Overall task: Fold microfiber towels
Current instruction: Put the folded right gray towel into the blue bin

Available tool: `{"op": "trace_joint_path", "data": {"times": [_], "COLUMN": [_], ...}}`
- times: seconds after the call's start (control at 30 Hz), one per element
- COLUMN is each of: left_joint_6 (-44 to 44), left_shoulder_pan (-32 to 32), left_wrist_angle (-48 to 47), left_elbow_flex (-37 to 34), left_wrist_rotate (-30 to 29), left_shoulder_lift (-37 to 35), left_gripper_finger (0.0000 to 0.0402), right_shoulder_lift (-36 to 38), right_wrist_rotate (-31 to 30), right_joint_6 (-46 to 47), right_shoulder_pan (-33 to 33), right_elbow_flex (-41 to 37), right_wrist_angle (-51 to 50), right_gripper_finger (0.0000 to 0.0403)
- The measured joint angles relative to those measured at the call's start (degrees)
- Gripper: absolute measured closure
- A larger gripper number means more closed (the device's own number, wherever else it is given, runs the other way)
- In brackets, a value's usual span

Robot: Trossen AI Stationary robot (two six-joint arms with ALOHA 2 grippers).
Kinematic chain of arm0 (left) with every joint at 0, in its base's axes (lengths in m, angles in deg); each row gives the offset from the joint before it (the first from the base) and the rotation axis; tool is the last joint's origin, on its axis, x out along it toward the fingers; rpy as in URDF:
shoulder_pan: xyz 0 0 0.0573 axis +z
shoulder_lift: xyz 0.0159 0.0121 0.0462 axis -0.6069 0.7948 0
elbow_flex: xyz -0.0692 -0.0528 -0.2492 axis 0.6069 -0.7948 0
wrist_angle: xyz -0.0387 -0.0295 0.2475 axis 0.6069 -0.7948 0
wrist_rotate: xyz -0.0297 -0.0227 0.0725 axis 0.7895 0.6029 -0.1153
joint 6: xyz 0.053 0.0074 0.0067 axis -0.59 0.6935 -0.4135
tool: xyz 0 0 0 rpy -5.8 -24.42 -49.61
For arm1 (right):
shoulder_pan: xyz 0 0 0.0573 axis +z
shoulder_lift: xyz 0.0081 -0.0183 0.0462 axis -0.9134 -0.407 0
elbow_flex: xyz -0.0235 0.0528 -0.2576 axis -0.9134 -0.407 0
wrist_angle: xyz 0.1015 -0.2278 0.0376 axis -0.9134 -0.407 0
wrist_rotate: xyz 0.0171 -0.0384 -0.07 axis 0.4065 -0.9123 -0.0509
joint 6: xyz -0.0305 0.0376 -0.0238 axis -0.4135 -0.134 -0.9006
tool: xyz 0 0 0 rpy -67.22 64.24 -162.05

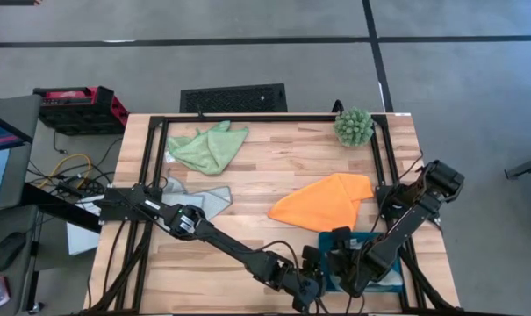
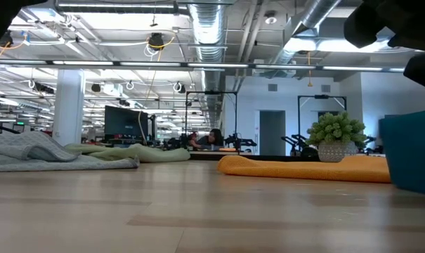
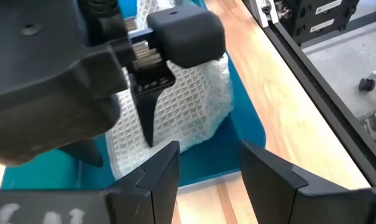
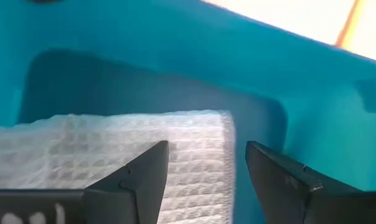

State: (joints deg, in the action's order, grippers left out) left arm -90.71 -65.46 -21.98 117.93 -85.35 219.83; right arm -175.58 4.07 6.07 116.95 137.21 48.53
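A pale mint towel (image 3: pixel 197 102) lies folded in the teal tray (image 3: pixel 248 127) at the table's near right; it also shows in the right wrist view (image 4: pixel 100 146). My right gripper (image 4: pixel 206 168) is open, pointing down over this towel's edge inside the tray (image 1: pixel 390 279). My left gripper (image 3: pixel 209 174) is open and empty just left of the tray, at its near rim (image 1: pixel 311 283). The orange towel (image 1: pixel 325 204) lies folded on the table's middle right. The light green towel (image 1: pixel 208 146) and the blue-grey towel (image 1: pixel 199 198) lie crumpled at the left. My right gripper stands from above over the folded mint towel's corner (image 4: pixel 219 134), one finger (image 3: pixel 147 118) down at the cloth. I cannot tell whether the fingers touch it. The towel lies flat on the tray's floor.
A spiky green ball plant (image 1: pixel 354 126) stands at the far right corner. A black metal frame (image 1: pixel 247 118) runs along the table's edges. Both arms crowd the near right corner by the tray. Bare wood lies at the table's middle and near left.
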Motion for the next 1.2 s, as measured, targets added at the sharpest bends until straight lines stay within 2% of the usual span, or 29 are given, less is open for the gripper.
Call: {"op": "trace_joint_path", "data": {"times": [0.43,0.7,0.93,1.2], "left_joint_6": [-0.60,-0.60,-0.60,-0.14], "left_shoulder_pan": [0.18,0.69,0.78,0.83], "left_wrist_angle": [-0.21,-0.23,-0.22,-0.22], "left_elbow_flex": [0.00,0.00,-0.02,-0.04], "left_wrist_rotate": [1.51,2.10,2.04,3.28], "left_shoulder_lift": [0.00,0.00,0.00,0.00], "left_gripper_finger": [0.0243,0.0243,0.0243,0.0243], "right_shoulder_lift": [0.02,0.55,0.52,0.52], "right_wrist_rotate": [-4.45,2.99,7.77,7.77], "right_joint_6": [0.53,-0.05,-0.14,-1.61], "right_shoulder_pan": [-1.36,-0.32,-1.57,-4.28], "right_elbow_flex": [0.00,4.29,2.14,0.18], "right_wrist_angle": [-3.68,-3.82,-4.05,-3.82], "right_gripper_finger": [0.0163,0.0163,0.0163,0.0163]}}
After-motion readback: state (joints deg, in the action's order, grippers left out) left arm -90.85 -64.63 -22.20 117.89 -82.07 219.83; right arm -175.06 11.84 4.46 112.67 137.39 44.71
